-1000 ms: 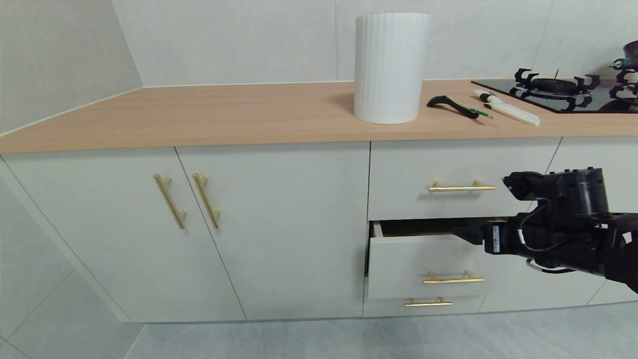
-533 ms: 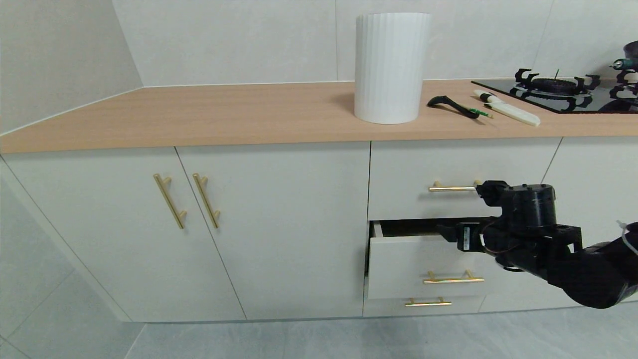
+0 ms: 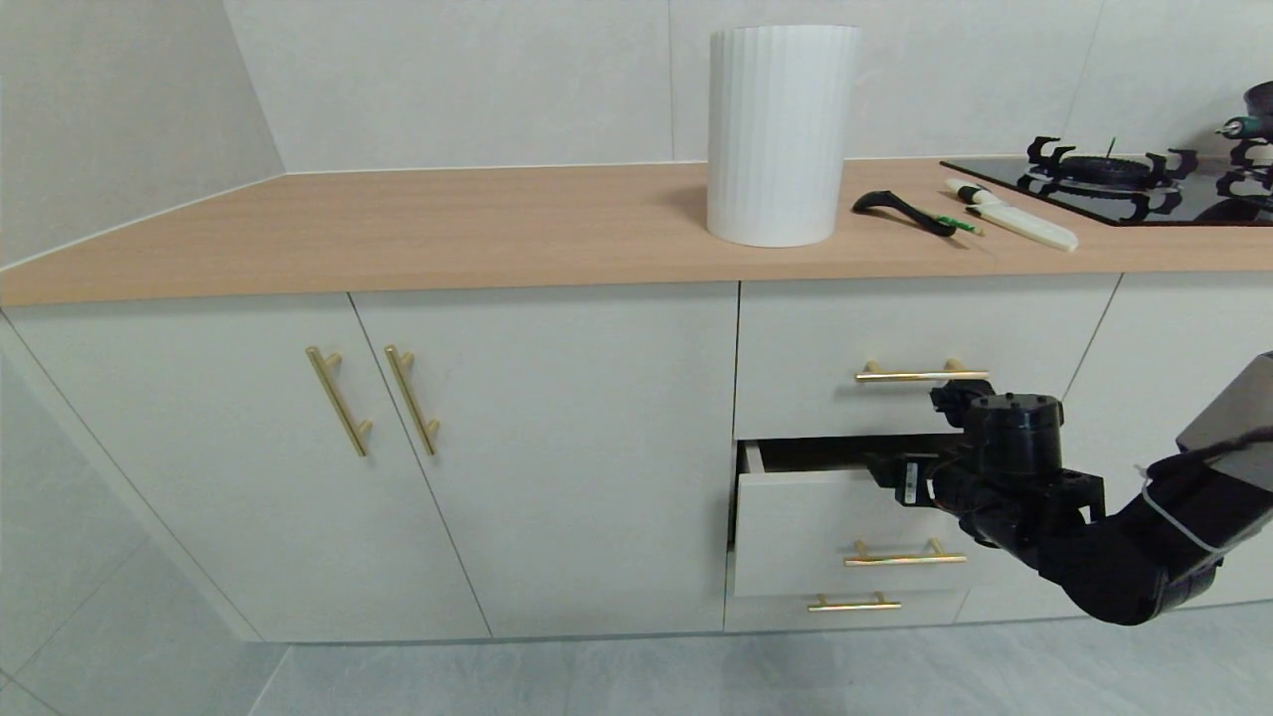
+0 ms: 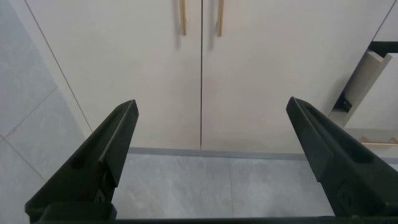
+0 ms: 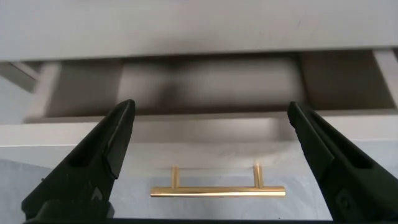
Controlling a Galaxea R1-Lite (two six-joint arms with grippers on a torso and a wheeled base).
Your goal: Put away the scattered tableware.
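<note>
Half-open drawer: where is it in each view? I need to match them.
Head view: the drawer is right of centre, second in the drawer stack.
Left wrist view: its corner juts out beside the double doors.
Right wrist view: its front panel spans the picture.
Shared landmark: its gold handle, in head and right wrist views.

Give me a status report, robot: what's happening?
Left gripper open, empty. Right gripper open at the part-open drawer. Knife untouched on counter. Nothing in the way.
</note>
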